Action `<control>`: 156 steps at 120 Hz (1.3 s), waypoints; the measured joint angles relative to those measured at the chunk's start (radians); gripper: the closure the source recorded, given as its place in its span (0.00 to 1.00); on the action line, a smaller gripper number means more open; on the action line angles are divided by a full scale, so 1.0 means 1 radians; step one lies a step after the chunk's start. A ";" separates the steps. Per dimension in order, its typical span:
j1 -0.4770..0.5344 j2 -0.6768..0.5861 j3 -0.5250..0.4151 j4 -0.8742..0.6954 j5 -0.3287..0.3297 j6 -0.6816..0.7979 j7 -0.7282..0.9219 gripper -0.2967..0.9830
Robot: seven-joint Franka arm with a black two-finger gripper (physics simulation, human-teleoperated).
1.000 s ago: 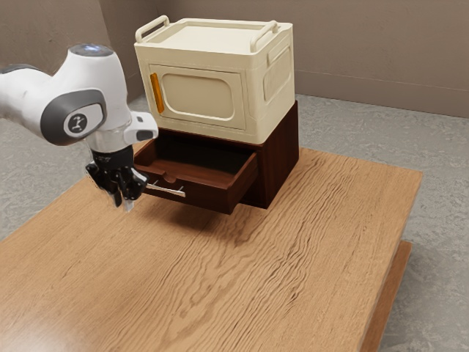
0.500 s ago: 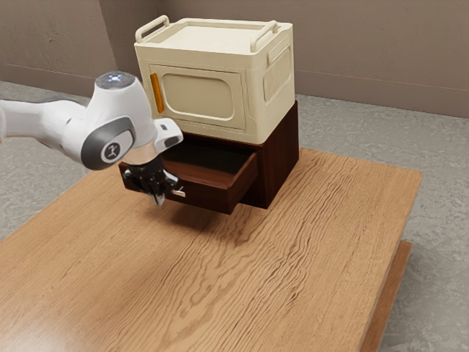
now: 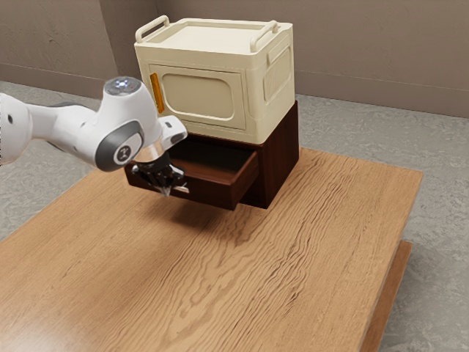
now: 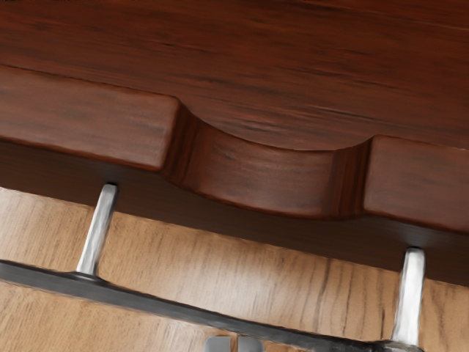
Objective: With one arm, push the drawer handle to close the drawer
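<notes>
1. Drawer [image 3: 214,194]: dark wood, fine-grained, low sheen.
2. Handle [image 4: 146,296]: metal, smooth, posts bright.
3. Box [image 3: 201,97]: plastic-looking, smooth, satin.
4. Table [image 3: 308,249]: wood, boldly grained, soft sheen.
5. Arm [image 3: 135,111]: smooth, glossy shell.
6. Wall [image 3: 366,44]: matt, faintly rough.
7. Floor [image 3: 440,191]: mottled, stone-like.
</notes>
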 joint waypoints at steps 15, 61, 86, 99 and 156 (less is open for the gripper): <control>-0.003 0.023 0.000 0.031 0.000 0.007 0.006 0.85; 0.023 0.116 -0.001 0.139 -0.004 0.013 0.034 0.85; 0.025 0.162 -0.005 0.197 -0.010 0.012 0.054 0.85; 0.026 0.185 -0.006 0.225 -0.011 0.010 0.063 0.85; 0.065 0.287 -0.041 0.368 -0.045 -0.006 0.111 0.85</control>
